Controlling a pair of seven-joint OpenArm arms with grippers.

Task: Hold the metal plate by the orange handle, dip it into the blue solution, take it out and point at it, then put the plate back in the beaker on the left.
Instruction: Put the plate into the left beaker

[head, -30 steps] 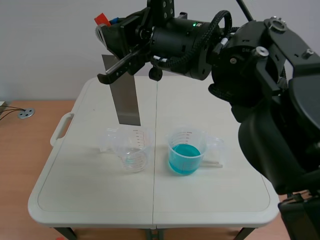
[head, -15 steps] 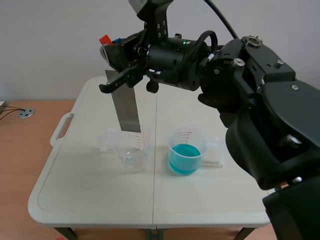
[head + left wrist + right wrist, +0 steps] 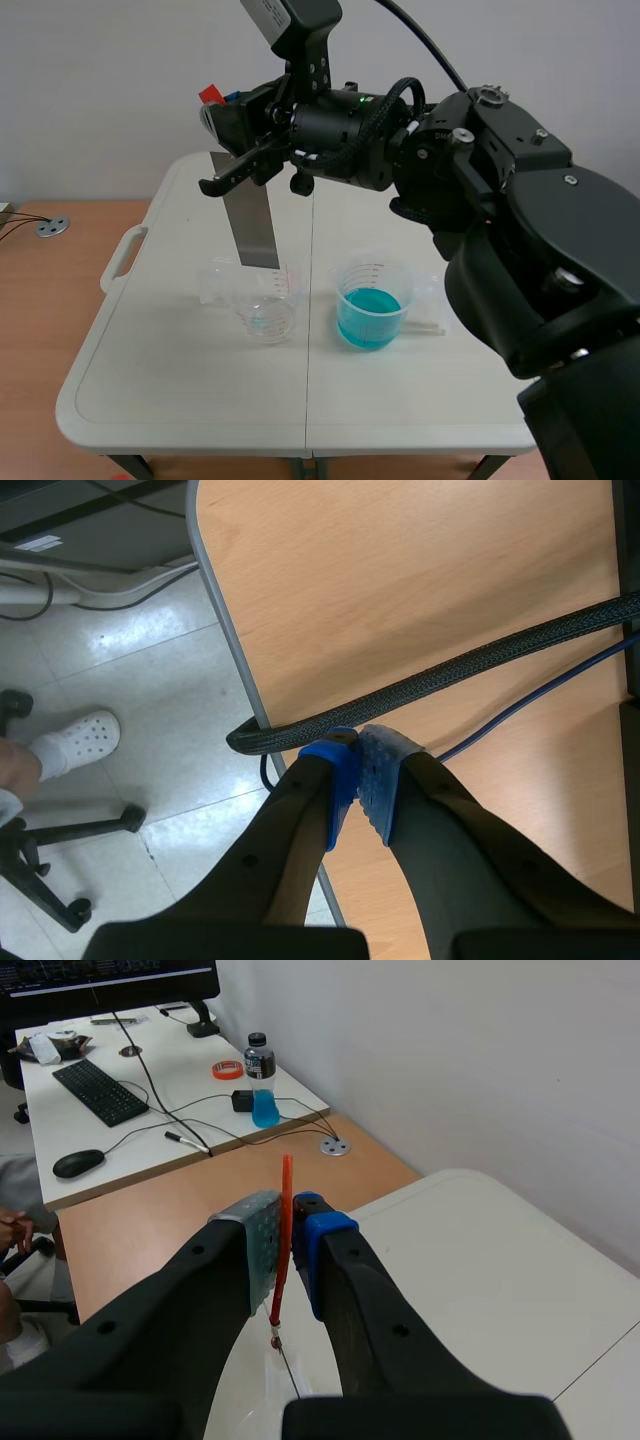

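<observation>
- The right gripper [image 3: 287, 1235] is squeezed tight on the orange handle [image 3: 208, 96]. One soft pad presses on each flat side of it.
- It holds the handle and not the metal, I think so that the wet part stays untouched (that is also what the job asks for).
- The metal plate [image 3: 252, 215] hangs down from the handle like a flag with its pole at the top. It leans a little, so it is not quite straight up.
- Because the grip is at the top, the long shiny part is free to go down into a cup first.
- The plate is under the right gripper, and its low end is over the beaker on the left [image 3: 262, 300]. The bottom edge looks level with the rim. I cannot tell if it has gone inside yet.
- That beaker is see-through, with only a tiny bit of blue at the bottom. It stands on the white table [image 3: 180, 380].
- The other beaker [image 3: 372, 275] holds the blue solution [image 3: 368, 318]. It stands beside the first one, and the plate is not over it.
- So my guess is that this is the last step, putting the plate back. The plate should go down slowly so it does not bump the rim and tip the cup.
- The left gripper [image 3: 358, 775] has its two blue pads pressed together with nothing between them. It is away from the table, over a wooden top with a black cable [image 3: 450, 675] on it.
</observation>
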